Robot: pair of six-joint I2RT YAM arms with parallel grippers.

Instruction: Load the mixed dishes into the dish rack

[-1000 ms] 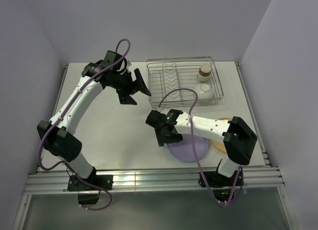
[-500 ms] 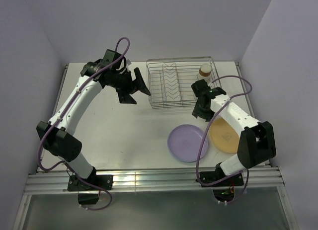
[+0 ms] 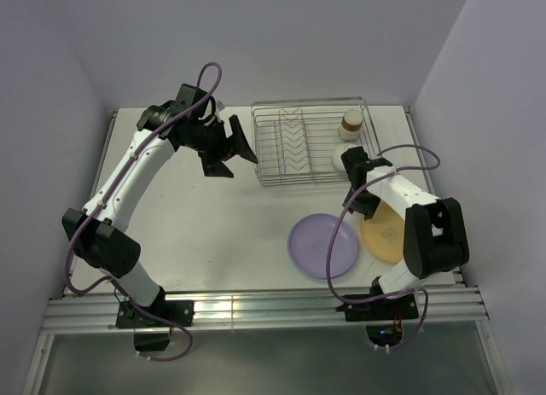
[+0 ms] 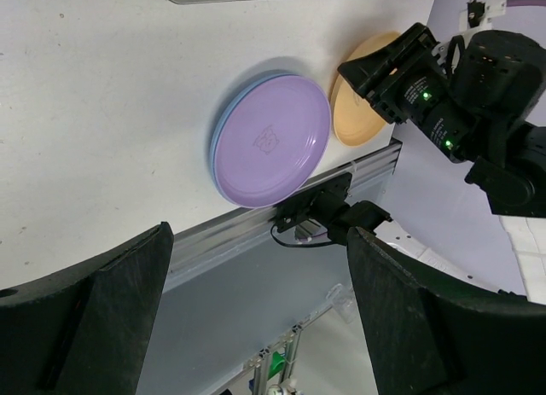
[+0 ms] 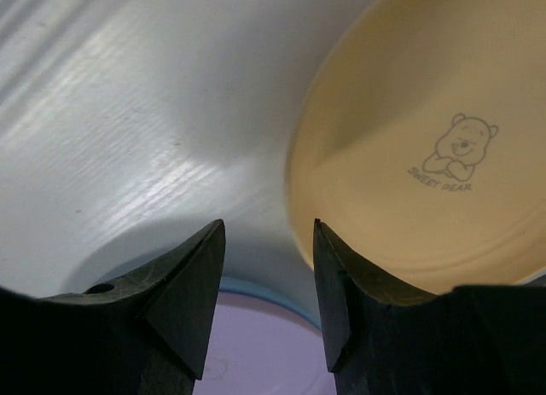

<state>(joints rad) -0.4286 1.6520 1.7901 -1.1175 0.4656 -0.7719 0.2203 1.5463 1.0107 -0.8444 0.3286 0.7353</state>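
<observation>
Checking in from the remote station, here's how it looks. The dish rack [image 3: 299, 182] sits at the back of the table [image 3: 196, 216], and the small white cup with the brown rim [image 3: 351, 122] is standing in its right end, with the white bowl [image 3: 339, 159] just in front of it, also in the rack and partly hidden behind my right wrist. All three plates lie flat on the table in front of the rack: the lavender plate [image 4: 271, 139] is stacked on the blue plate [image 4: 215, 146], of which I only see a thin rim, and the orange-yellow plate [image 5: 418, 156] with the little bear print is just beside them on the right. My right gripper [image 5: 269, 233] is down low at the left edge of the orange-yellow plate, fingers apart with bare table between them and nothing pinched; can't tell if one finger touches the rim. My left gripper [image 3: 235, 158] hangs by the rack's left end, jaws spread wide, holding nothing.
</observation>
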